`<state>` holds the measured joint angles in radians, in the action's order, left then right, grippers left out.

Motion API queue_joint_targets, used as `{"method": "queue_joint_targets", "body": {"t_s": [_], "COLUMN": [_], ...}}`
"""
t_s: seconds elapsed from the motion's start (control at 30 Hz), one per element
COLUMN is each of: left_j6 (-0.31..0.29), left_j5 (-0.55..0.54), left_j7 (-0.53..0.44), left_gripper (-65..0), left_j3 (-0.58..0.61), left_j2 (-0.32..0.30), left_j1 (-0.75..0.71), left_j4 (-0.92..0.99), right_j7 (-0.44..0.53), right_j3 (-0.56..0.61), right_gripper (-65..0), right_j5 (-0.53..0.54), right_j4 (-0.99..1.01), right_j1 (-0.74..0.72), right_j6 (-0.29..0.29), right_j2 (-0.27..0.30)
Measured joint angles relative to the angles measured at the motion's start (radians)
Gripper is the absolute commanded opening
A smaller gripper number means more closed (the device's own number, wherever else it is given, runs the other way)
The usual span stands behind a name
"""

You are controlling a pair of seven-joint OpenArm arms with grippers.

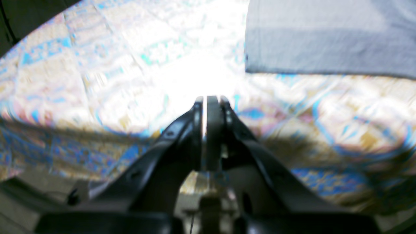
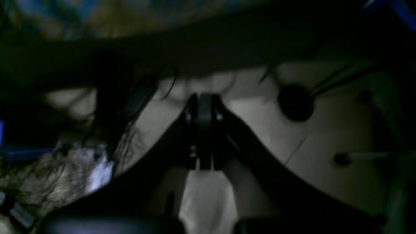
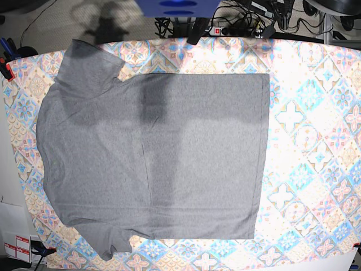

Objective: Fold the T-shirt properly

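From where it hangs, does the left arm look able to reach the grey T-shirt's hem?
Probably yes: the shut left gripper hangs just off the table's edge, with the heather-grey cotton T-shirt just ahead, only bare tile-patterned tablecloth between.

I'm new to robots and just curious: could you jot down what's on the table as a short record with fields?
Garment: grey T-shirt, spread flat, sleeves at the base view's left
Surface: tile-patterned tablecloth
Folding: none done yet
Left gripper: shut, empty, just off the table's edge
Right gripper: shut, empty, off the table in shadow

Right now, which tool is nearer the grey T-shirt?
Left. The left tool hovers just off the table's edge, across bare patterned tablecloth from the grey cotton T-shirt; the right tool shows only dark clutter, no shirt.
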<state>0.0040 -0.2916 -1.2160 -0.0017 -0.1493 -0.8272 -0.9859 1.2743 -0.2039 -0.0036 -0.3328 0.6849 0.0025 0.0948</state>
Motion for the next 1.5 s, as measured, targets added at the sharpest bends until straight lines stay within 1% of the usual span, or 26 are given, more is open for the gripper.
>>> {"method": "queue_joint_targets", "body": {"t_s": [0.07,0.13,0.23,0.33,0.4,0.5,0.53,0.6,0.63,0.7,0.77,0.83,0.9,0.97,1.07,1.1,1.17,1.2,1.27,1.3,1.37,1.4,1.47,1.5], "left_j6": [0.000,0.000,0.000,0.000,0.001,0.000,0.003,0.008,-0.001,0.002,0.001,0.010,0.001,-0.001,0.000,0.000,0.000,0.000,0.000,-0.003,-0.003,0.000,0.000,-0.006], "left_j5": [0.001,0.000,-0.003,-0.003,-0.002,-0.001,-0.004,-0.011,-0.006,0.002,0.000,-0.007,-0.007,-0.005,-0.004,-0.004,-0.004,-0.004,-0.004,-0.004,-0.004,-0.004,-0.005,-0.005], "left_j7": [0.006,0.000,0.005,0.017,0.083,0.183,0.202,0.265,0.294,0.396,0.531,0.665,0.772,0.867,0.948,0.959,0.998,1.025,1.101,1.160,1.214,1.250,1.313,1.335], "left_gripper": [-65.0,-65.0,-65.0,-65.0,-65.0,-65.0,-65.0,-65.0,-65.0,-65.0,-65.0,-62.5,-60.5,-59.5,-59.4,-59.4,-59.4,-59.4,-59.4,-59.4,-59.4,-59.3,-59.1,-57.6], "left_j3": [0.000,0.000,0.000,0.000,0.000,0.002,0.001,-0.003,-0.016,-0.049,-0.093,-0.134,-0.158,-0.166,-0.166,-0.166,-0.166,-0.166,-0.168,-0.180,-0.208,-0.217,-0.231,-0.241], "left_j2": [0.000,0.002,0.000,-0.002,-0.006,-0.039,-0.049,-0.061,-0.062,-0.060,-0.061,-0.062,-0.064,-0.064,-0.061,-0.062,-0.062,-0.062,-0.062,-0.061,-0.061,-0.062,-0.062,-0.062], "left_j1": [-0.022,-0.052,-0.085,-0.093,-0.106,-0.149,-0.164,-0.180,-0.185,-0.192,-0.201,-0.203,-0.198,-0.185,-0.148,-0.141,-0.125,-0.117,-0.109,-0.100,-0.082,-0.070,-0.043,-0.032], "left_j4": [-0.050,-0.100,-0.158,-0.208,-0.268,-0.380,-0.420,-0.503,-0.537,-0.617,-0.696,-0.782,-0.863,-0.911,-0.922,-0.923,-0.925,-0.925,-0.931,-0.943,-0.962,-0.974,-0.991,-1.001], "right_j7": [-0.005,-0.004,-0.013,-0.006,-0.045,-0.198,-0.224,-0.310,-0.332,-0.423,-0.557,-0.682,-0.826,-0.930,-1.003,-1.019,-1.080,-1.114,-1.215,-1.283,-1.342,-1.368,-1.382,-1.400], "right_j3": [-0.045,-0.082,-0.099,-0.095,-0.096,-0.098,-0.098,-0.096,-0.093,-0.093,-0.094,-0.094,-0.084,-0.071,-0.047,-0.041,-0.034,-0.030,-0.024,-0.019,-0.010,-0.007,-0.006,-0.006], "right_gripper": [-65.0,-65.0,-64.8,-64.8,-64.8,-64.8,-64.8,-64.8,-64.8,-64.7,-64.7,-64.7,-64.7,-64.7,-64.7,-64.7,-64.7,-64.6,-63.4,-61.9,-58.5,-56.7,-52.9,-50.7], "right_j5": [0.012,0.007,0.000,-0.014,-0.012,-0.054,-0.079,-0.105,-0.111,-0.119,-0.114,-0.116,-0.120,-0.113,-0.112,-0.112,-0.113,-0.113,-0.112,-0.112,-0.112,-0.112,-0.112,-0.111], "right_j4": [-0.144,-0.288,-0.482,-0.602,-0.670,-0.811,-0.861,-0.976,-1.027,-1.127,-1.216,-1.304,-1.390,-1.448,-1.486,-1.487,-1.491,-1.494,-1.504,-1.511,-1.527,-1.534,-1.538,-1.542], "right_j1": [0.083,0.163,0.223,0.256,0.293,0.348,0.357,0.373,0.381,0.405,0.420,0.418,0.410,0.407,0.379,0.363,0.328,0.314,0.294,0.277,0.250,0.237,0.213,0.203], "right_j6": [0.000,-0.002,-0.004,-0.001,0.000,0.000,0.000,0.004,0.003,0.004,0.002,0.008,0.011,0.009,0.008,0.011,0.013,0.013,0.015,0.007,0.012,0.015,0.012,0.011], "right_j2": [-0.018,-0.049,-0.097,-0.106,-0.099,-0.097,-0.098,-0.101,-0.100,-0.097,-0.095,-0.097,-0.094,-0.089,-0.075,-0.075,-0.078,-0.078,-0.078,-0.077,-0.077,-0.078,-0.078,-0.078]}}
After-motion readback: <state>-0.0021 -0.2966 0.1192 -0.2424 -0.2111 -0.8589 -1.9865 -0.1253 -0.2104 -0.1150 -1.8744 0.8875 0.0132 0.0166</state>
